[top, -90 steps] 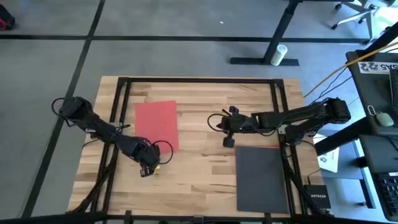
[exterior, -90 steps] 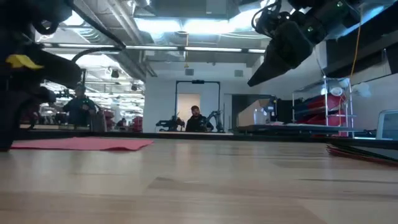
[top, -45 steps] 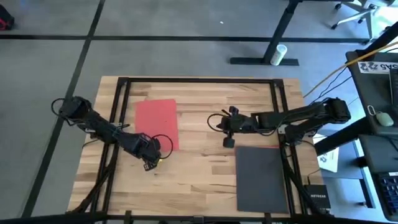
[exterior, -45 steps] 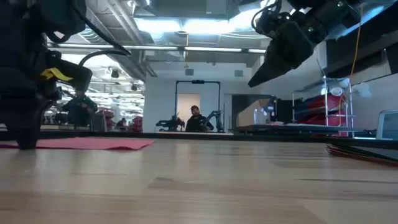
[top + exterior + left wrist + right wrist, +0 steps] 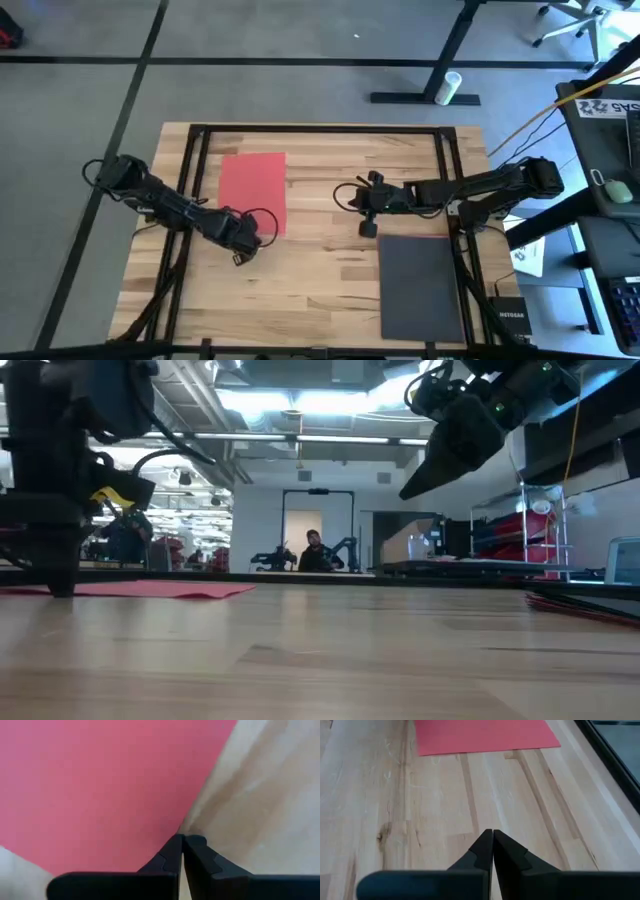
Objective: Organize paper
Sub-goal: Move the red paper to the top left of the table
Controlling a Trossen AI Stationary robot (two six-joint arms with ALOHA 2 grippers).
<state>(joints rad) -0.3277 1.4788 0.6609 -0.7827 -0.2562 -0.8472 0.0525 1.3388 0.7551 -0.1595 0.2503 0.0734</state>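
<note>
Left gripper [image 5: 243, 252], jaws pinched shut at the red paper's [image 5: 252, 192] corner, should drag it slowly, kept flat.

Even, bright overhead light fills the high view; the tabletop [image 5: 330, 270] shows only soft, short shadows under the arms. In the low view, ceiling lamps [image 5: 300, 400] glare white and the near tabletop is blurred, with both arms reduced to dark silhouettes against the lit room. The left wrist view is soft and out of focus: the red paper [image 5: 110, 785] is a flat blur. The right wrist view is sharper, with clear wood grain.
</note>
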